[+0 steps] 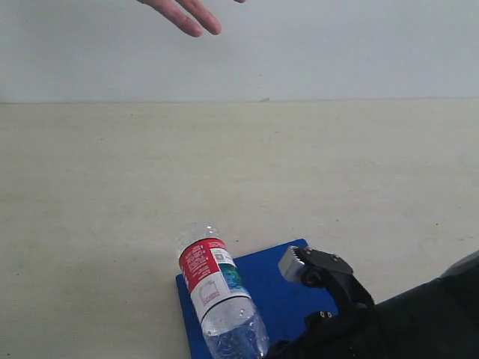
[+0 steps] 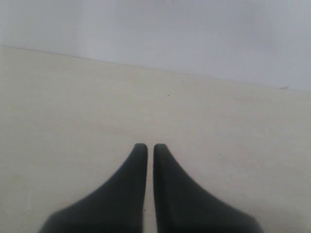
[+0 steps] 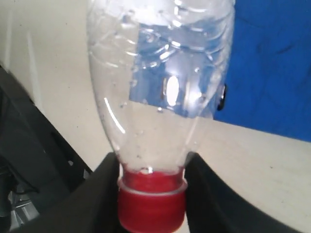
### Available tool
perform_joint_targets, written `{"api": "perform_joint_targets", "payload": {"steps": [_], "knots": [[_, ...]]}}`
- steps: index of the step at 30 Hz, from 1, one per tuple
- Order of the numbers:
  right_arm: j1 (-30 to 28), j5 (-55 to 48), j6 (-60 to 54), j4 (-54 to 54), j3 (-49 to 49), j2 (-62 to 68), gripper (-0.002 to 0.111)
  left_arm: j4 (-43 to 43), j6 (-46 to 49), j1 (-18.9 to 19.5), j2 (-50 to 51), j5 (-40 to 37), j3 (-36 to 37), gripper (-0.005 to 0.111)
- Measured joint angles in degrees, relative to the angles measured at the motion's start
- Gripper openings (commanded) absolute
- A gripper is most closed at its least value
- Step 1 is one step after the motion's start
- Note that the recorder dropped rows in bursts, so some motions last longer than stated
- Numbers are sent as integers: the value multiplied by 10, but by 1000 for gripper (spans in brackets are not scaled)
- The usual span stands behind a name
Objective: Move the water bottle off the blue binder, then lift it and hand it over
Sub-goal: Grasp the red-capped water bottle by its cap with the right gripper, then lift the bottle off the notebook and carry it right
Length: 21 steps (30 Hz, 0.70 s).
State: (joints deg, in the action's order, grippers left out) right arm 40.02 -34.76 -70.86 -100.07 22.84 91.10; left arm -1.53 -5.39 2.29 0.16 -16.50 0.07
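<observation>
The water bottle [image 1: 217, 288] lies on its side across the near-left edge of the blue binder [image 1: 288, 295], with its base pointing away and its neck running off the bottom of the exterior view. In the right wrist view my right gripper [image 3: 151, 167] has both fingers [image 3: 104, 184] pressed against the red cap [image 3: 151, 204] and the neck of the water bottle [image 3: 160, 73]. The blue binder [image 3: 272, 63] shows behind it. My left gripper [image 2: 150, 146] is shut on nothing, over bare table, and is out of the exterior view.
A person's hand [image 1: 187, 15] reaches in at the top of the exterior view, above the far table edge. My black right arm [image 1: 404, 321] fills the lower right corner. The pale table [image 1: 150, 172] stretches wide around the binder.
</observation>
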Motion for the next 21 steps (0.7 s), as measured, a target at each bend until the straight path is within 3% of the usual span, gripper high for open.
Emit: {"api": "perform_joint_targets", "payload": {"steps": [5,21], "knots": [[0,47,-8,3,0,-35,0,0,0,0,0,0,0,4],[0,419,24,4,-1,-360,0,0,0,0,0,0,0,4]]}}
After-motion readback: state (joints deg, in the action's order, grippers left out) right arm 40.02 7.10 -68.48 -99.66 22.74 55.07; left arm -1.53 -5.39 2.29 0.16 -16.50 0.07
